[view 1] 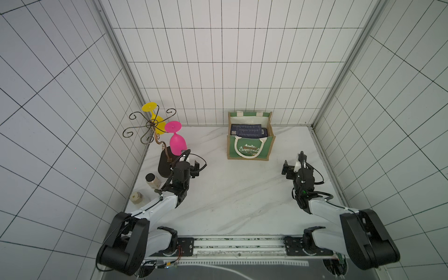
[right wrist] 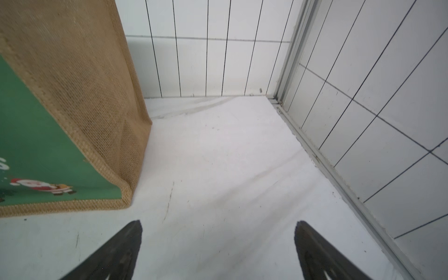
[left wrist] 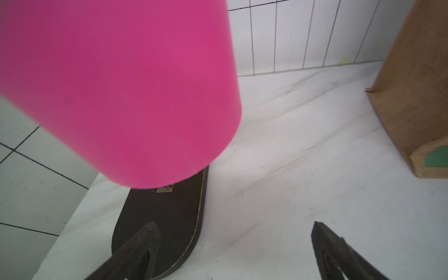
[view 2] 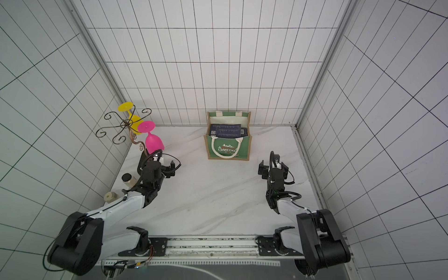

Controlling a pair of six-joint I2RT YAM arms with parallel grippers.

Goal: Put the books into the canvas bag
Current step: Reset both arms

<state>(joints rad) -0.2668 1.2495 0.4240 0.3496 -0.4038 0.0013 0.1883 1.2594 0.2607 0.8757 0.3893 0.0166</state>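
Navy books [view 1: 246, 131] lie stacked inside the canvas bag [view 1: 268, 148], which stands at the far middle of the table [view 1: 230, 194]; no book shows outside it. The left gripper [left wrist: 234, 225] and right gripper [right wrist: 218, 221] are both spread wide and empty. The left one is near a hanging pink glass [view 1: 177, 143], which a careless swing could knock loose.

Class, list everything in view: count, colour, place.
tan jute canvas bag, green front: one, upright, back centre
thin navy paperback books: at least two, inside bag
plastic goblets: two, pink and yellow, hanging upside down on rack
scrolled wire rack with dark oval base: one, back left
jar with dark lid: one, left edge
small cream cylinder: one, left edge
white marbled table: one
left end effector: open, empty, near rack
right end effector: open, empty, beside bag
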